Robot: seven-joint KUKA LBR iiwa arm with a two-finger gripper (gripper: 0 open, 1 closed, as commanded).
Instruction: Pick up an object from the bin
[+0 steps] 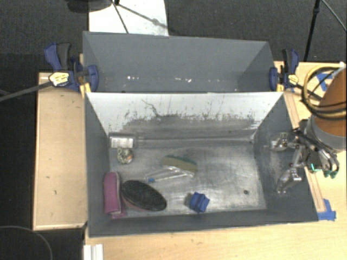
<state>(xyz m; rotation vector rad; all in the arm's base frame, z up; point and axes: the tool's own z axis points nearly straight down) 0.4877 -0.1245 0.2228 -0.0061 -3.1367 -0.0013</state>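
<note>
The gripper (283,163) is being held over the right sloping wall of the bin (179,110), with its two fingers spread apart and nothing showing between them but bare grey metal. No grasp is being made, so the pick is being judged as not yet begun: nothing is being lifted, and no one thing is being singled out by the fingers. The floor just under and beside the gripper is being left bare. The nearest thing, a small blue piece (198,201), is lying well apart from the gripper, near the front wall. Further out, a clear tube (165,174) and a flat olive pad (180,163) are lying close together at mid-floor. At the front left a black oval brush (143,195) is resting beside a purple roll (111,193), and a small round metal bit (126,155) and a pale block (122,142) are lying at the back left. What is being left to do, by this reading, is the whole of it: choosing, reaching, closing, lifting.
</note>
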